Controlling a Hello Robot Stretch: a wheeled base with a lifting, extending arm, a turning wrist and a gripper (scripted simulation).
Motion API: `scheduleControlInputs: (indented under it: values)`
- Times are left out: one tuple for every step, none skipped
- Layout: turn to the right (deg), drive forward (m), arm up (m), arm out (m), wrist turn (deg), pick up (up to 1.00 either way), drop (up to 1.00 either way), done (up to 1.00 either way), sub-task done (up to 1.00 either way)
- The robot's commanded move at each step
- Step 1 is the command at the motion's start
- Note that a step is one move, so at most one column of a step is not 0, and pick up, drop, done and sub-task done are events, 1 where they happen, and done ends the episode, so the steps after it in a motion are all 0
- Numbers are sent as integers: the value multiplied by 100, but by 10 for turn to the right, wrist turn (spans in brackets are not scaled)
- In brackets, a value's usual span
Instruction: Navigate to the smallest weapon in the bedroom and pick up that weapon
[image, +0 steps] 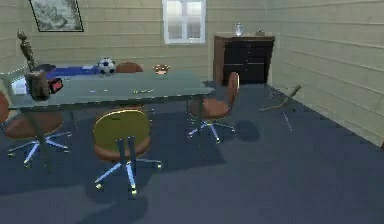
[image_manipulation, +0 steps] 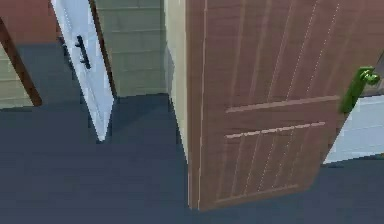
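Closest up is a brown wooden door (image_manipulation: 255, 100) in the arm side view, with a green handle (image_manipulation: 357, 88) over on its right side. A white door (image_manipulation: 85, 60) with a dark handle (image_manipulation: 80, 52) leans left of it, and there's dark blue floor under both.

About the weapon: honestly can't tell where it is. In the forward view a thin stick-like thing (image: 283, 100) sits tilted on the floor near the right-hand wall, but it's too small to name.

Working out from there, a dark dresser (image: 243, 58) stands against the back wall just left of it, with a small pale thing (image: 238, 30) on top. A window (image: 184, 20) is further left. A brown swivel chair (image: 222, 103) sits between the stick-like thing and a long green-topped table (image: 150, 90). Over the table's far edge you can see a soccer ball (image: 107, 66). At the left end there's a statue (image: 24, 45), with a red and black thing (image: 45, 86) near it. A yellow swivel chair (image: 121, 133) is at the near side of the table, and another brown chair (image: 25, 125) is at the left. A framed picture (image: 56, 14) hangs on the wall up top.

As for the gripper, can't tell what state it's in.
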Motion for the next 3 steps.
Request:
scheduleControlInputs:
  values:
    - [330,0,0,0,0,0,0,0,0]
    - [0,100,0,0,0,0,0,0,0]
    - [30,0,0,0,0,0,0,0,0]
